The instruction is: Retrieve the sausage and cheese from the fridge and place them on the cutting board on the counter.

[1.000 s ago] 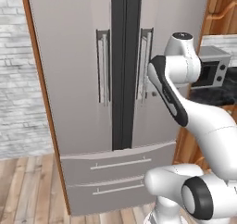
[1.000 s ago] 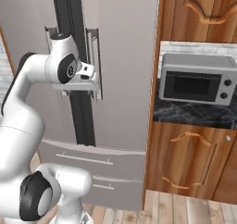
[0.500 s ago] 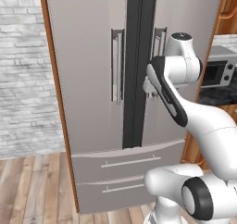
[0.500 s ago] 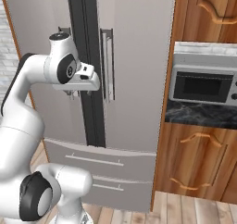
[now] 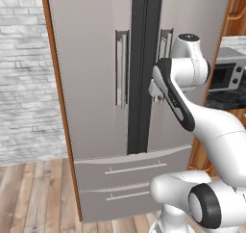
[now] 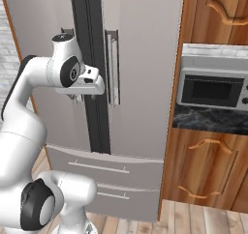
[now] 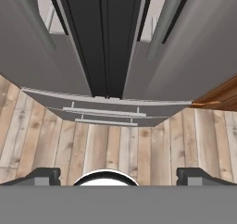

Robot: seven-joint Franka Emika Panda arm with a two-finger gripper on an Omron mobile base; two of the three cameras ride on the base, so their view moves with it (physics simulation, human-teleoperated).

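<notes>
The fridge (image 5: 101, 83) stands shut, both upper doors closed against the dark strip down the middle, with the two drawers (image 5: 132, 169) below them also closed. Its vertical bar handles (image 5: 120, 68) sit either side of that strip. The arm is raised in front of the doors, its hand level with the handles, and the tool (image 6: 80, 98) hangs just under the hand, near the dark strip and left of the right-hand handle (image 6: 112, 67) in the right base view. In the hand view the two fingertips (image 7: 44, 176) sit far apart at the bottom corners, so the tool is spread wide and has hold of nothing; it looks down along the fridge front to the drawers (image 7: 104, 112) and the wooden floor (image 7: 139, 153). To the right of the fridge, a microwave (image 6: 213, 89) sits on the black veined bench (image 6: 208, 119), with brown wooden cabinets (image 6: 206, 170) above and below it. A pale brick wall (image 5: 24, 73) is left of the fridge.
</notes>
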